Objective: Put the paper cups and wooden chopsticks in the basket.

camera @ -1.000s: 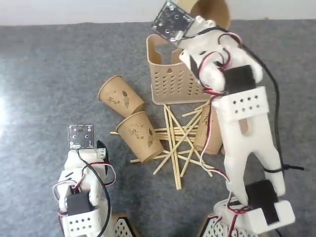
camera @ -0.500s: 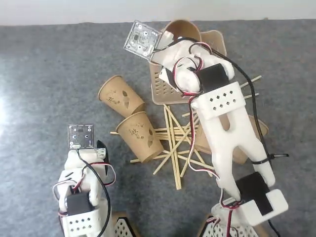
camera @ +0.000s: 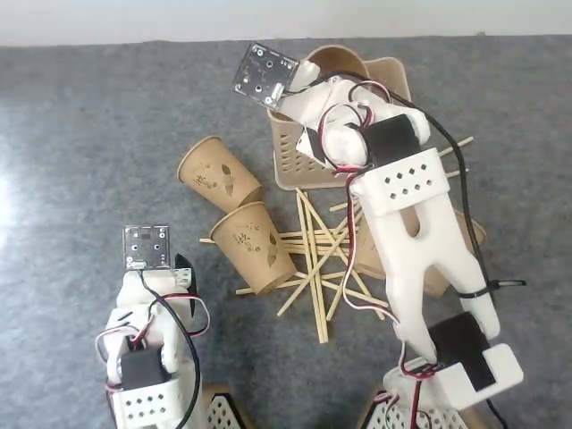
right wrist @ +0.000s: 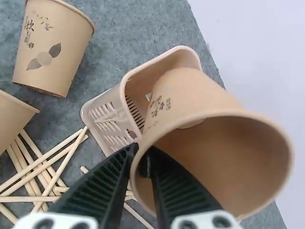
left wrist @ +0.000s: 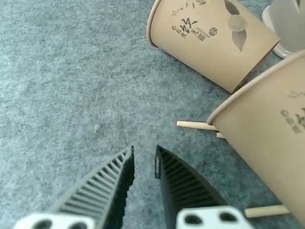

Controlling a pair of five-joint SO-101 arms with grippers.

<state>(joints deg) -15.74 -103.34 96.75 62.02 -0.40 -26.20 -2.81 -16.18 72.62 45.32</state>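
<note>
We see right gripper (right wrist: 140, 160), clamped on paper cup (right wrist: 209, 133) rim, nudged slightly rightward over basket (right wrist: 102, 114) | left gripper (left wrist: 144, 160) slightly parted, empty | grey carpet (camera: 80, 116), white wall (camera: 134, 18).

Cups (camera: 217, 172) look like matt paper, chopsticks (camera: 323, 241) plain bare wood, basket (camera: 295, 165) smooth plastic, carpet (camera: 89, 134) fuzzy.
</note>
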